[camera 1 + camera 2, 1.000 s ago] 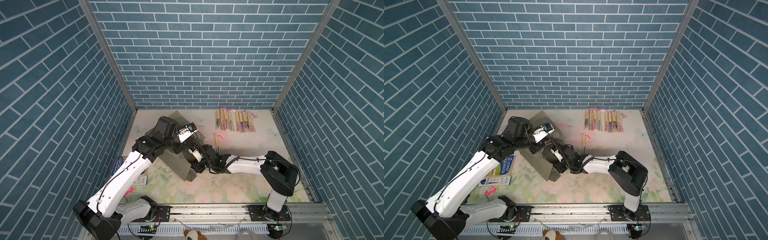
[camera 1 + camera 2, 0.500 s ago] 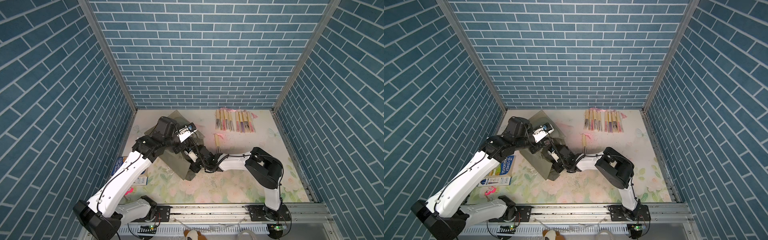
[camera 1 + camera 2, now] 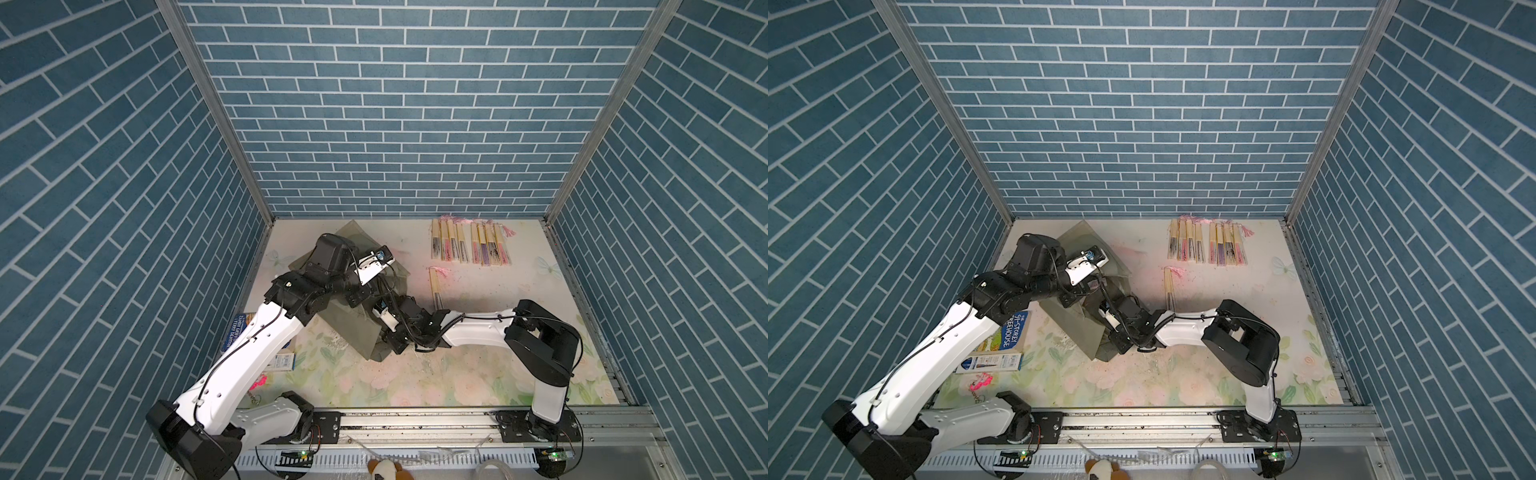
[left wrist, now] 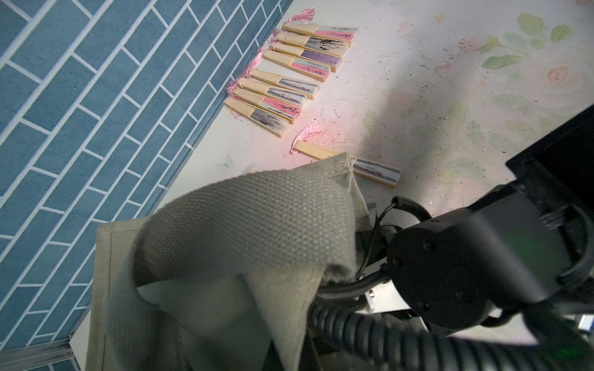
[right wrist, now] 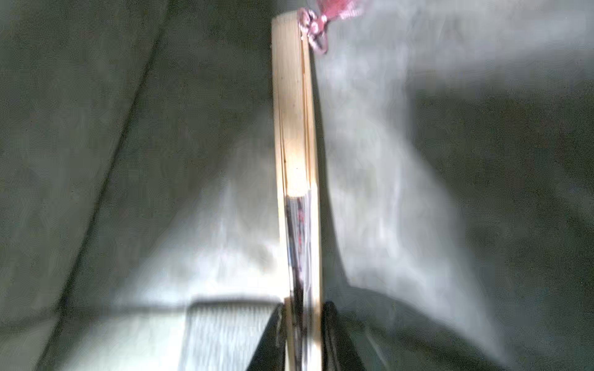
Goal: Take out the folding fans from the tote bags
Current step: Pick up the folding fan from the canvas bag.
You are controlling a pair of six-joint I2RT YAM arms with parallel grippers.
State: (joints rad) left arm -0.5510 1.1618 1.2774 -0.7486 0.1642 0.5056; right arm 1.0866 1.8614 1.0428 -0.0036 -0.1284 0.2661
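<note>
Nine fans [image 4: 291, 61] out on table [image 4: 418, 80]; right gripper [image 5: 302, 340] clamps another fan [image 5: 294, 128] inside bag [image 5: 96, 160]; left gripper [image 3: 360, 296] clenched, apparently holding bag open.

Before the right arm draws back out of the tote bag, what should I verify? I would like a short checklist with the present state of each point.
1. Right gripper closed on the fan inside the tote bag: ok, fingers press both its sides.
2. Left gripper holds the bag's mouth up: ok.
3. Tassel free of the fabric: cannot tell, blurred.
4. Bare table beside the lone fan, below the row of fans: ok.
5. More fans inside the bag: cannot tell.
</note>
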